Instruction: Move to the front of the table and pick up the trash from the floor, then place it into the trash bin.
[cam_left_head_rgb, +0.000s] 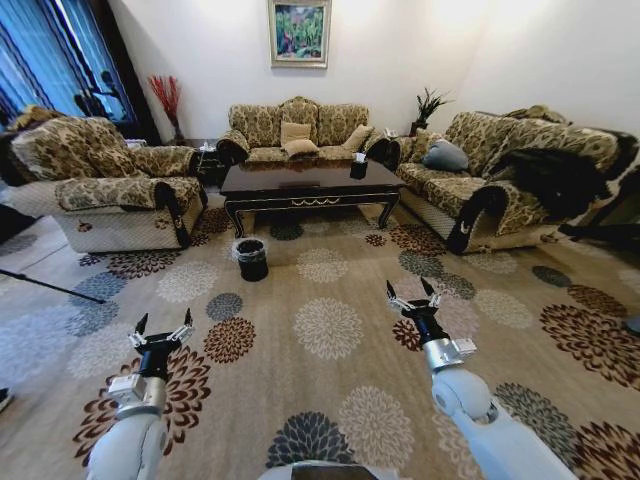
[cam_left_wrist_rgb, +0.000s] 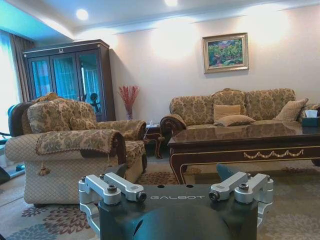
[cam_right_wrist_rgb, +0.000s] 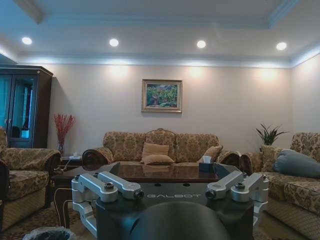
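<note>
No litter can be made out on the patterned carpet (cam_left_head_rgb: 320, 330), whose busy medallions could mask small pieces; the trash bin (cam_left_head_rgb: 251, 259) stands left of centre, just before the left front leg of the table (cam_left_head_rgb: 312, 185) in the upper middle. A broad stretch of open carpet lies between robot and table, with sofas along both edges. Low in the frame, the left gripper (cam_left_head_rgb: 161, 328) and right gripper (cam_left_head_rgb: 413, 293) hover with jaws spread wide, holding and touching nothing.
</note>
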